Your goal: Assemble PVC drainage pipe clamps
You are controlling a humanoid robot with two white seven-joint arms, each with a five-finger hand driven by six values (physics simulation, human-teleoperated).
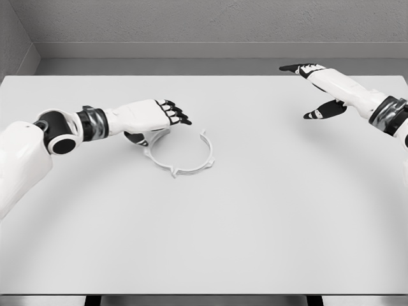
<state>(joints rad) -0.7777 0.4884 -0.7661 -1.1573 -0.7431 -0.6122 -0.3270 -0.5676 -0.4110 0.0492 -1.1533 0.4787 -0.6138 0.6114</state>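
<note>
A white PVC pipe clamp ring (pixel 191 164) lies flat on the white table (pixel 255 217), left of the middle, with small tabs on its rim. My left hand (pixel 167 118) hovers over the ring's upper left edge, palm down, black-tipped fingers stretched toward the right and holding nothing. Its thumb reaches down near the ring's left rim; contact is not clear. My right hand (pixel 319 89) is far off at the upper right, raised above the table, with the fingers spread wide and empty.
The table's far edge runs along a grey wall (pixel 204 25). Its near edge shows at the bottom of the view. No other objects lie on the surface.
</note>
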